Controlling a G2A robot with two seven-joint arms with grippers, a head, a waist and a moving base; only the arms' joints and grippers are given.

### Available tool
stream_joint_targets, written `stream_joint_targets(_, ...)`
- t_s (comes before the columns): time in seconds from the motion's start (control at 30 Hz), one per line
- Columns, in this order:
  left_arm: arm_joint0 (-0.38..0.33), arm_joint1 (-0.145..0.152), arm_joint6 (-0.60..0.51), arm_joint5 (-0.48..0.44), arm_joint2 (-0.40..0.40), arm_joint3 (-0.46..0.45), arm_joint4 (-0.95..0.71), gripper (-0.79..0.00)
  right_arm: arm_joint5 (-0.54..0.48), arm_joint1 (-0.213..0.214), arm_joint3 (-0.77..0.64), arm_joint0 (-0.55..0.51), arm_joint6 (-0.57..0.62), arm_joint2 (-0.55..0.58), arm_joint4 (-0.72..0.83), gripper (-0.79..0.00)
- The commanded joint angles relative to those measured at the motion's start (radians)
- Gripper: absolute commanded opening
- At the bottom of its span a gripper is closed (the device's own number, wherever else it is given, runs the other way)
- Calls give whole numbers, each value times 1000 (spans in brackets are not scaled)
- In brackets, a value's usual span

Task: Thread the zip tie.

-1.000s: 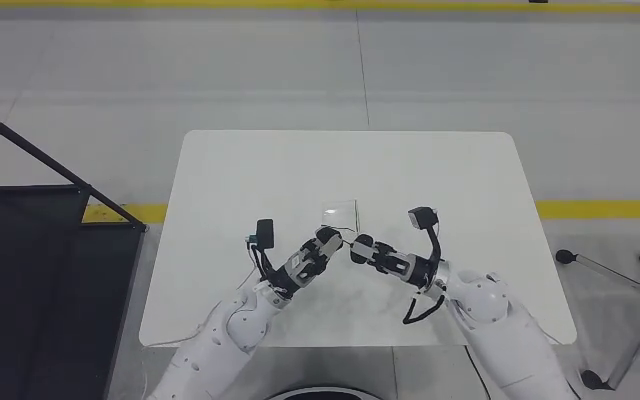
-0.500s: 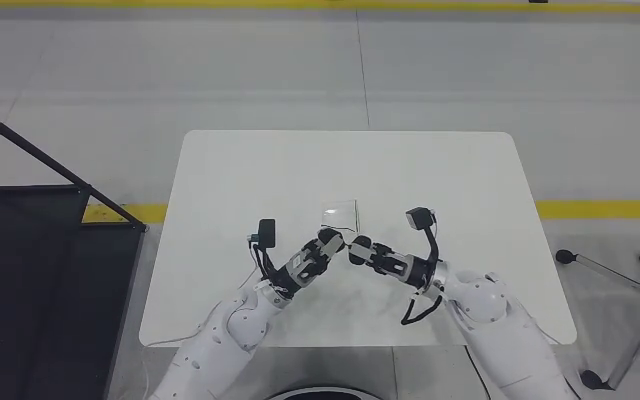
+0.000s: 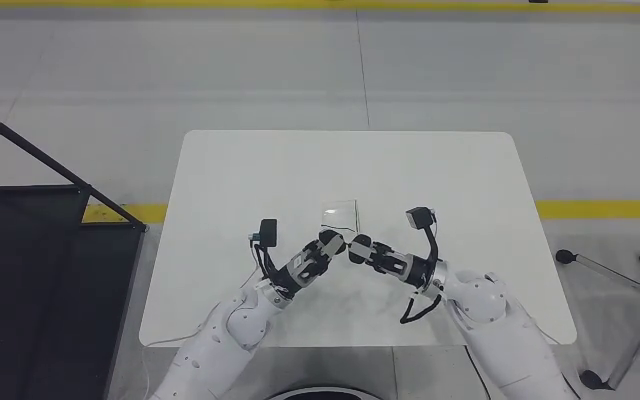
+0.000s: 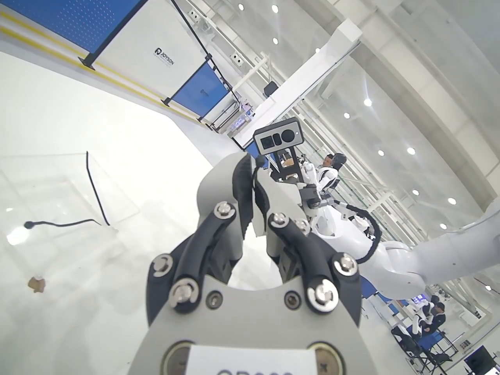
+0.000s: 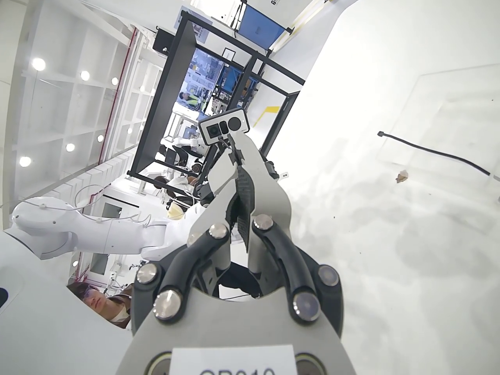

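My left gripper (image 3: 331, 241) and right gripper (image 3: 355, 246) meet tip to tip above the table's middle front. In the left wrist view my left gripper (image 4: 254, 167) is shut on a thin black zip tie (image 4: 255, 183) that runs up between its pads. The right gripper (image 5: 234, 152) is likewise shut on a black zip tie end (image 5: 233, 149) poking out at its tips. Whether the two ends are joined is hidden by the fingers. A second black zip tie (image 5: 433, 152) lies flat on the clear tray (image 3: 340, 212).
The white table (image 3: 450, 180) is bare at the back and on both sides. A small brown scrap (image 5: 402, 175) lies just in front of the tray. A black metal frame (image 3: 60, 180) stands off the table's left edge.
Both grippers have stayed in place, with their tips still close together. The tray and spare zip tie have not moved.
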Motion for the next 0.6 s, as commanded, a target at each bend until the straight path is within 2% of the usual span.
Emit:
stream_joint_targets(0.0,1,-1,-2,1,-2,0,-1,-733,0,0,0,0,0,0,0,-785)
stream_joint_targets(0.57,2,-10,-25,1,-15,5,-11,-693,6,-4,6,2,-4,3,8,-785)
